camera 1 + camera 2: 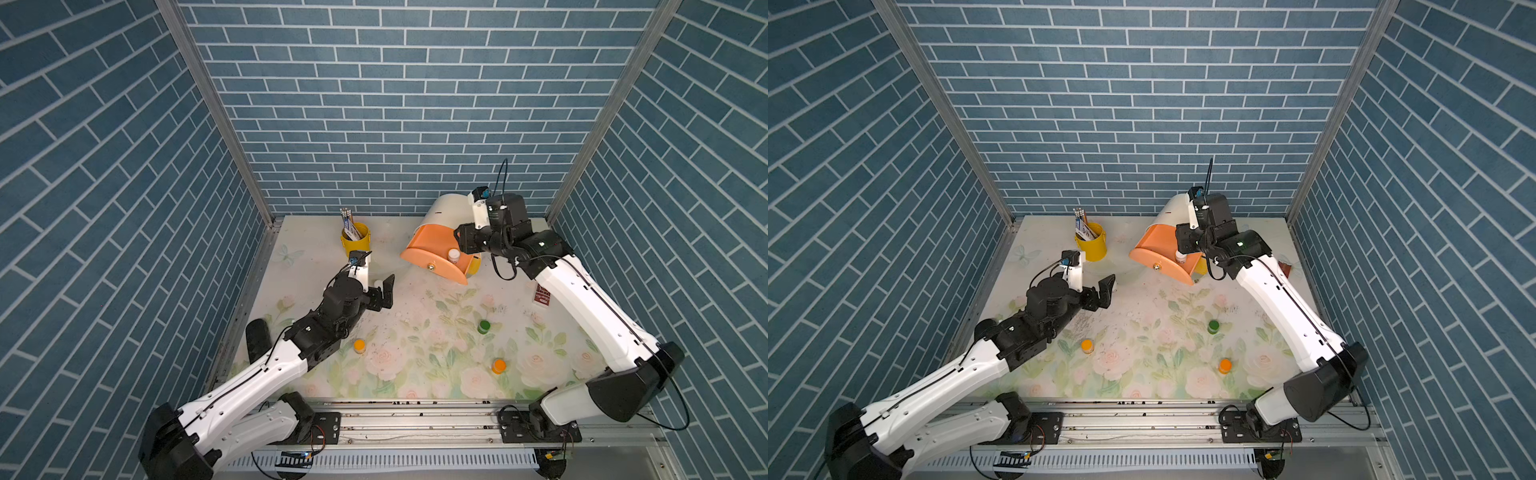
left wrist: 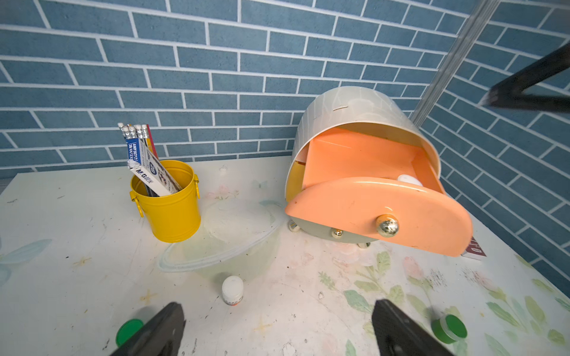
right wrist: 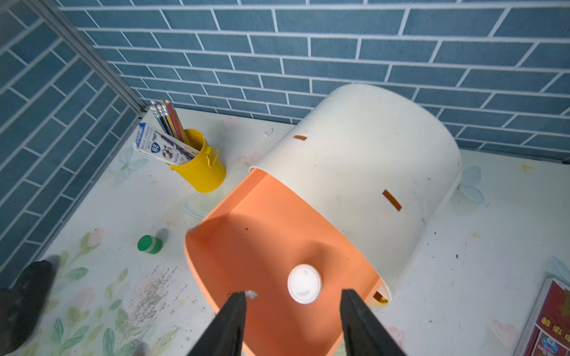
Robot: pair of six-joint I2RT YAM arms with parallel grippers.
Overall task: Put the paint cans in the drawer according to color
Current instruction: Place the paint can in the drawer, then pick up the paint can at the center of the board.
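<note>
Chest [image 1: 451, 210] of drawers stands on the table [image 1: 307, 274], white and round-topped, with its top peach drawer [image 1: 428, 245] pulled well out. One white paint can [image 3: 304, 283] stands upright on the floor of that drawer, close behind the front panel and near one side wall.

Right end effector [image 3: 294, 292] hangs directly above the peach drawer. Its fingers are parted well above this can, and it has hold of nothing.

Left end effector [image 2: 277, 303] hangs well above the table in front of the chest, well apart from it, on the side where the yellow cup [image 1: 356, 249] stands. Its fingers are spread wide and are empty. A second white can [image 2: 232, 289] stands upright on the table between that end effector and the chest, well below and beyond the fingertips and touching neither.

First green can [image 1: 483, 327] stands upright in front of the chest, well apart from it. Second green can [image 3: 150, 244] lies off the chest's cup side, near the left end effector; upright or tipped cannot be told. First orange can [image 1: 359, 345] and second orange can [image 1: 498, 365] stand upright, farther from the chest than the first green can and well apart from each other.

Yellow cup, holding pencils and a printed carton, stands beside the chest without touching it. Red printed packet [image 1: 542, 297] lies flat on the table near the chest's other side. Lower drawers are mostly hidden under the peach front, and their state cannot be confirmed.
</note>
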